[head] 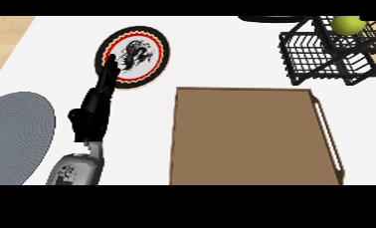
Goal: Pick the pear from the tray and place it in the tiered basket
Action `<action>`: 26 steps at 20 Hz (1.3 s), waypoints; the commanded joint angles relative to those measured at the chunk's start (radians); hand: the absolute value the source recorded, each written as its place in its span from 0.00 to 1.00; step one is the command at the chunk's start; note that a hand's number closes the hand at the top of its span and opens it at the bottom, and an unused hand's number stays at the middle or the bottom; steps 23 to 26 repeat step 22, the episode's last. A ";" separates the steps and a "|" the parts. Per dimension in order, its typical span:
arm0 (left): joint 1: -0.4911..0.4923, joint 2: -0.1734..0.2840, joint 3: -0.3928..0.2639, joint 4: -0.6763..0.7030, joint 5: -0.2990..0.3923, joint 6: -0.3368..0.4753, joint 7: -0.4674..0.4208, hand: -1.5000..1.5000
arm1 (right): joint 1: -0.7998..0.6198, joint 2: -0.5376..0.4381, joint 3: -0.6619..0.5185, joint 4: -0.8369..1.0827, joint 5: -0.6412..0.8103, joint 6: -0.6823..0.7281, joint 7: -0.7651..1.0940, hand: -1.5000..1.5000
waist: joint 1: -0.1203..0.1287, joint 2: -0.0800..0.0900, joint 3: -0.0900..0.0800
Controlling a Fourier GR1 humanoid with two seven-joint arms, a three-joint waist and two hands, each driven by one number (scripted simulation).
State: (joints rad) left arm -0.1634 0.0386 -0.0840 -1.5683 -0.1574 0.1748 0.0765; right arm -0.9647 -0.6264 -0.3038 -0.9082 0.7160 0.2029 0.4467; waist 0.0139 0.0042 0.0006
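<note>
Nearest, the left hand (94,107) rests at the left with its fingers straight, holding nothing. Beside it lies the brown tray (249,137). Further away is a decorated plate (133,57). At the far right, the pear (347,24) sits inside the black wire basket (323,57).

Bright, even lighting across the white counter (220,53) — no glare spots, no hard highlights. Shadows are faint: a soft dark edge under the brown tray (246,137) along its far side and left side, little else. The black wire basket (323,53) far right reads as crisp lines, though its top is cut by the frame. Left hand (99,105) is near-black, detail lost in the dark tone. Grey mat (22,137) at the left shows fine moiré — aliasing in its weave
</note>
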 commanded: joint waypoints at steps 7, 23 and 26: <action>0.051 0.039 0.031 -0.052 0.033 -0.038 0.007 0.50 | 0.032 -0.107 -0.221 -0.012 -0.109 -0.135 0.058 0.00 | -0.012 -0.007 0.000; 0.056 0.016 0.033 -0.010 0.011 -0.007 -0.030 0.50 | 0.615 -0.337 -0.771 -0.063 -0.531 0.226 -0.214 0.00 | -0.056 -0.011 0.001; 0.056 0.016 0.033 -0.010 0.011 -0.007 -0.030 0.50 | 0.615 -0.337 -0.771 -0.063 -0.531 0.226 -0.214 0.00 | -0.056 -0.011 0.001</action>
